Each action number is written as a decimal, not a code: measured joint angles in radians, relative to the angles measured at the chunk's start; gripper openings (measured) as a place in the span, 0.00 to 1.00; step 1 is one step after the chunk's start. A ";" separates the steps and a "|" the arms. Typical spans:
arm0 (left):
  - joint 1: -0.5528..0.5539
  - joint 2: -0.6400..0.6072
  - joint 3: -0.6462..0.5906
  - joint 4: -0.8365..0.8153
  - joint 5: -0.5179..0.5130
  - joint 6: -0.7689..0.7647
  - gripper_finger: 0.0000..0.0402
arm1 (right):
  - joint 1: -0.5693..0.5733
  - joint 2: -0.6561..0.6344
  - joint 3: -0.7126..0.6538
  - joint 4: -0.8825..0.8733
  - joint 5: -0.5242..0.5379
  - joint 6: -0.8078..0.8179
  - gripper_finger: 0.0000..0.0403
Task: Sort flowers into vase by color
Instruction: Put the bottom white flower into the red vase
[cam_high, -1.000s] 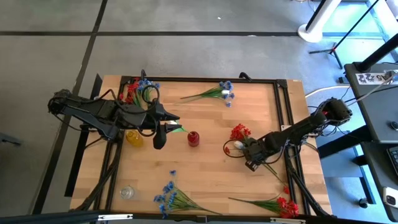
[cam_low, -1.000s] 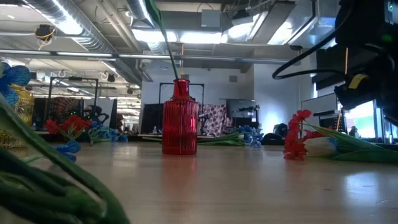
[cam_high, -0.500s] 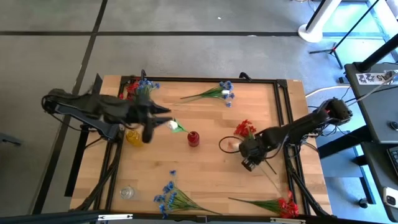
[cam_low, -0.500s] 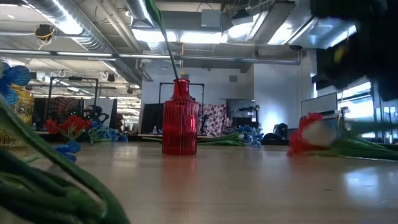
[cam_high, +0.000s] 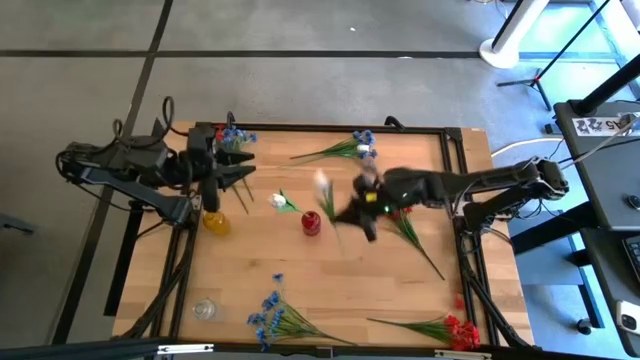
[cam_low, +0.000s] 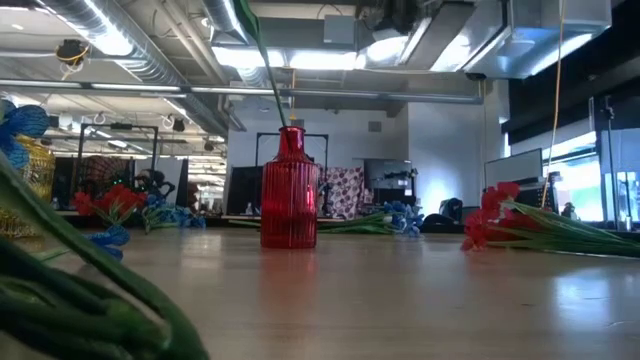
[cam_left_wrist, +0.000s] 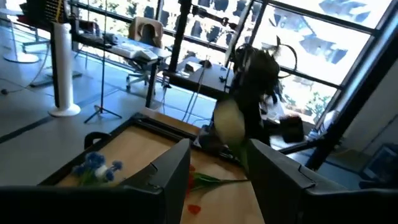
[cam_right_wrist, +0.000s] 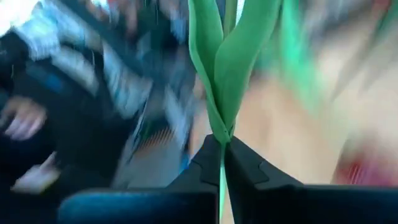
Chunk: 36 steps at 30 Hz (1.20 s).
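A red ribbed vase stands mid-table, with a white tulip stuck in it by its stem and leaning left. My right gripper hovers just right of that vase, shut on another white tulip with green leaves. My left gripper is open and empty, up by the far-left part of the table. A red sprig lies flat on the table under the right arm. My right gripper pinches the white tulip's thin green stem between its two fingertips, just below where the leaves spread. The fingers close across the stem. The flower is lifted clear of the table, its bloom pointing away from the gripper toward the far-left.
A yellow vase stands left of the red one and a clear glass near the front-left corner. Blue sprigs lie at the far edge and near edge; a red sprig lies front-right, and mixed blooms far-left.
My left gripper let go of a white tulip, which stays in the red vase, and drew back toward the table's far-left. My right gripper lifted another white tulip off the table's right part and swung it fast toward the red vase; the red sprig stayed behind.
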 joint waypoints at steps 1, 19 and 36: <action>0.000 0.003 0.000 0.000 0.013 0.000 0.39 | -0.005 0.000 0.000 0.061 0.076 -0.082 0.02; 0.000 0.005 -0.001 0.014 0.171 -0.025 0.39 | -0.004 0.133 -0.001 0.290 0.454 -0.530 0.01; 0.097 0.020 -0.013 -0.360 0.116 -0.124 0.36 | -0.003 0.142 0.007 0.023 0.288 -0.497 0.30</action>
